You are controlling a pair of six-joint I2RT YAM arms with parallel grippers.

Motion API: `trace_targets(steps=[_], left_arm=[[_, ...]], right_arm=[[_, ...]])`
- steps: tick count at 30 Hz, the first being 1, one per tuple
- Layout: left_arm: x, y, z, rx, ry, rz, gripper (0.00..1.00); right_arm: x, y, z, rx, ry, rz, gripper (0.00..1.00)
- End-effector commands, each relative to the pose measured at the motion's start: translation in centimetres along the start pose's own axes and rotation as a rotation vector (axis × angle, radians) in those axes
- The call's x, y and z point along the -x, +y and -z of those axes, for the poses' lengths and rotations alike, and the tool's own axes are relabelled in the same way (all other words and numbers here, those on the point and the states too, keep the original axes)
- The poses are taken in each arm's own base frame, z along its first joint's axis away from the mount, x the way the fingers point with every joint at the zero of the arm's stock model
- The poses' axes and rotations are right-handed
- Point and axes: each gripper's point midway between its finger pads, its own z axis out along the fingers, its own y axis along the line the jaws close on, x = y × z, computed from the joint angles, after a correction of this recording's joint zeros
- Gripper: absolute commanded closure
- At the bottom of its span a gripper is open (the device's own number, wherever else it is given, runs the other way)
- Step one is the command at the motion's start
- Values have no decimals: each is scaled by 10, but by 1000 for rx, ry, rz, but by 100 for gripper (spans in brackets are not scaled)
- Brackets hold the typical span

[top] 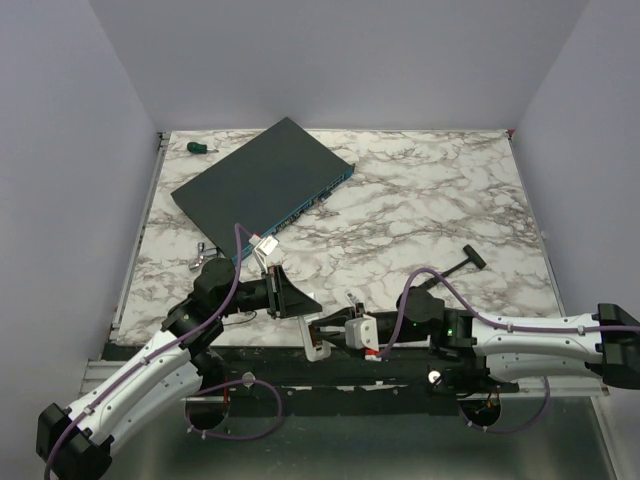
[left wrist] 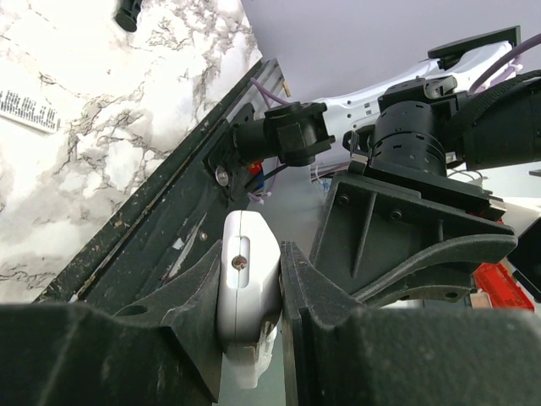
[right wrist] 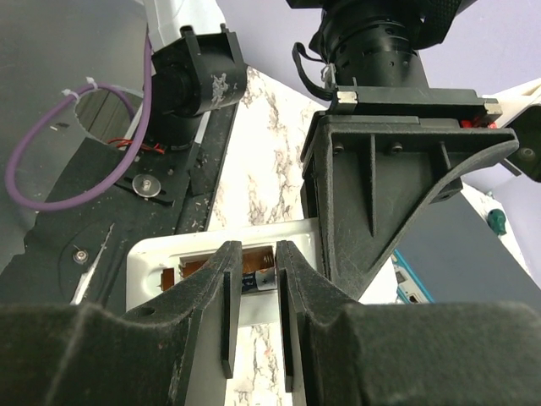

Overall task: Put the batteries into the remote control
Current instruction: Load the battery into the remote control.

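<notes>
My left gripper (left wrist: 251, 255) is shut on the remote control (left wrist: 247, 283), a slim white handset seen edge-on between its fingers. It is held above the table's near edge (top: 313, 346). In the right wrist view the remote control (right wrist: 169, 254) shows its open back compartment with brown contacts. A battery (right wrist: 262, 279) with a blue label and a plus mark lies at that compartment. My right gripper (right wrist: 254, 254) is part open, its fingertips at the battery. From above, the right gripper (top: 335, 330) meets the left gripper (top: 298, 312) at the remote.
A big dark flat box with a blue edge (top: 265, 190) lies at the back left, with a green-handled screwdriver (top: 200, 147) beyond it. A black T-shaped tool (top: 462, 262) rests right of centre. A small metal piece (top: 200, 255) and a white label (top: 265, 243) lie near the left arm.
</notes>
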Motion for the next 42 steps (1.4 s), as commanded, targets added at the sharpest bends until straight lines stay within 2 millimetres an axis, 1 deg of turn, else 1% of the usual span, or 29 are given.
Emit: trace_targets(steps=[1,28,42], left_arm=[[10,-23,3,-56,-26,-60,100],[15,-32,7,-61,-54,-77,100],[20,-37,9,-63,-73,-94,100]], right_arm=[[-11,0,1,-15,36,3,71],[-27,22,1,74,83,-54,74],[-38,35,7,98,99,-92,75]])
